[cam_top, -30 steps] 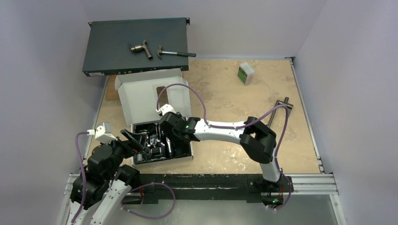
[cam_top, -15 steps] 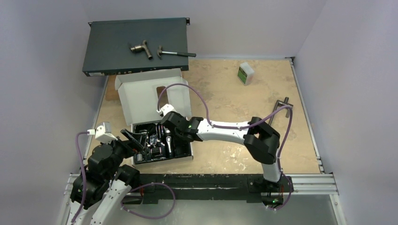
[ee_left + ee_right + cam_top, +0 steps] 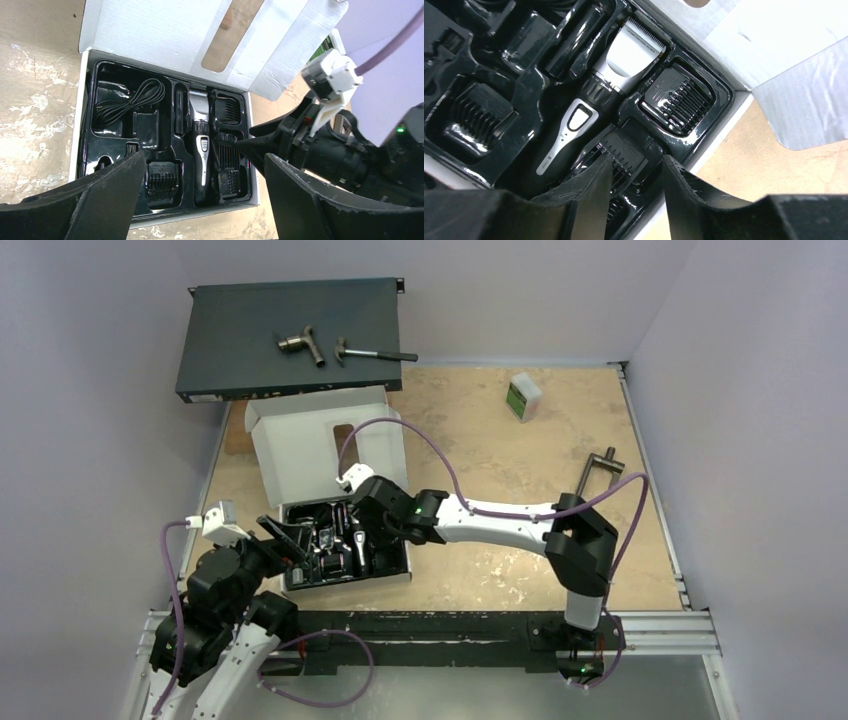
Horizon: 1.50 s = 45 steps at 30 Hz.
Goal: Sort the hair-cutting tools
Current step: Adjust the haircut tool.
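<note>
With its elbow swung outward, the right pincer (image 3: 636, 169) hovers released and empty, a comb attachment (image 3: 622, 148) seated in the tray (image 3: 531, 37) just beneath its tips and the clipper (image 3: 596, 92) alongside, apparently just placed, while the left pincer (image 3: 205, 161) gapes.

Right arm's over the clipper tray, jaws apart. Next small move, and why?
Probably ease the right gripper down onto the comb attachment just in front of its jaws and close on it. Its jaws stand apart with nothing between them, that comb lies beside the clipper in the tray, and the left gripper hangs open, holding nothing.
</note>
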{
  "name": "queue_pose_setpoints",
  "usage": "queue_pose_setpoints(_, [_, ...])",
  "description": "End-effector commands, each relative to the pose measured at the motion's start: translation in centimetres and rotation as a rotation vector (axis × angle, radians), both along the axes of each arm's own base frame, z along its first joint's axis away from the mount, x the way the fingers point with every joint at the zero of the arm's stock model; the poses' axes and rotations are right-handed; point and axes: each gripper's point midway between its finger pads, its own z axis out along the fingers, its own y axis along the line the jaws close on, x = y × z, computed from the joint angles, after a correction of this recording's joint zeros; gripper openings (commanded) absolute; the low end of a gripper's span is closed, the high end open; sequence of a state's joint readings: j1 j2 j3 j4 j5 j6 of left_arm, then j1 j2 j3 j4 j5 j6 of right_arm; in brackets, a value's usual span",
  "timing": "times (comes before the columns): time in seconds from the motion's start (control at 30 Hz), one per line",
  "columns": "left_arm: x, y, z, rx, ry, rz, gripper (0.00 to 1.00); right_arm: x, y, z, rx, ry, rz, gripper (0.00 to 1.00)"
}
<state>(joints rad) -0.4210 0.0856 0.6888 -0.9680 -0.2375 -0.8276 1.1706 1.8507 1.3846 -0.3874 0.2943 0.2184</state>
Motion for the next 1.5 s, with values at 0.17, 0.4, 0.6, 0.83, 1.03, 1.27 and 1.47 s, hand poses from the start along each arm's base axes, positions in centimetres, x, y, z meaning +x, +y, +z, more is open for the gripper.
queue_pose_setpoints(0.17, [0.2,0.2,0.2,-0.002,0.001,0.016,0.89,-0.5,0.9,3.9,0.15,0.024,-0.056,0.63])
queue_pose_setpoints(0.4, [0.3,0.1,0.1,0.0,0.008,0.017,0.89,-1.7,1.5,1.9,0.177,0.155,-0.136,0.76])
queue_pose_setpoints(0.6, [0.3,0.1,-0.1,-0.005,0.019,0.023,0.89,-1.5,1.9,1.5,0.233,0.197,-0.253,0.73])
queue_pose_setpoints(0.83, [0.2,0.3,-0.2,-0.012,0.026,0.037,0.89,-1.6,1.8,-1.4,0.181,0.237,-0.317,0.72])
queue_pose_setpoints(1.03, [0.2,0.4,-0.1,-0.015,0.018,0.041,0.89,-0.9,0.9,-2.5,0.114,0.201,-0.335,0.72])
queue_pose_setpoints(1.27, [0.0,0.4,-0.1,-0.016,0.015,0.04,0.89,-0.6,0.6,-2.5,0.091,0.174,-0.314,0.61])
queue_pose_setpoints(1.47, [0.1,0.3,-0.2,-0.019,0.022,0.033,0.89,-0.2,-0.1,-1.5,0.085,0.134,-0.28,0.4])
